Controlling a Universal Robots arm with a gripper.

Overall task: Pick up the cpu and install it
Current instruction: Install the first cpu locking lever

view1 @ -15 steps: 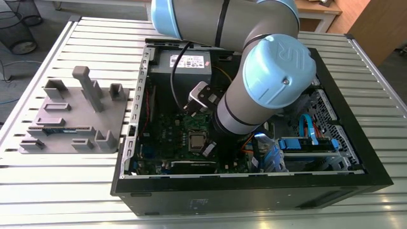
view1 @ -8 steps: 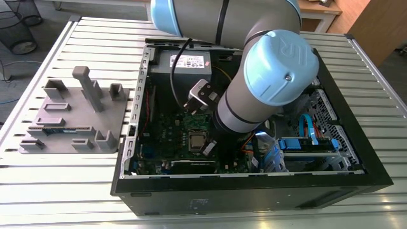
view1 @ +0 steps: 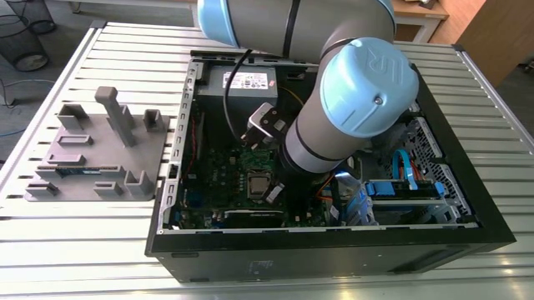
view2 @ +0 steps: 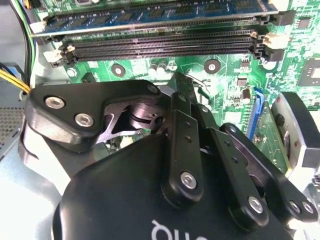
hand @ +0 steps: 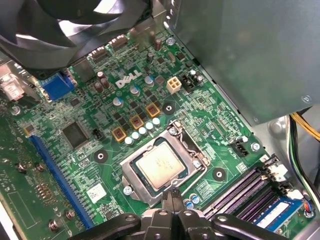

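The cpu [hand: 162, 167] lies flat in its socket [hand: 131, 175]. Our claw [hand: 173, 197] is closed, empty, just beside it. We should move gently.

Arm [view1: 351, 119] angled down, wrist low w/ jaws pinched together

Computer case [view1: 334, 257] on slatted table [view1: 75, 250]; grey fixture [view1: 87, 152] beside

Built as a grey tubular arm [view1: 317, 134] with rounded pale-blue joint caps [view1: 367, 78], one marked by a small screw. Black cable [view1: 289, 28] down the upper link, at 12 o'clock in the exterior view. Matte-black linked jaws, silver screw heads [view2: 188, 180], white lettering [view2: 170, 232].
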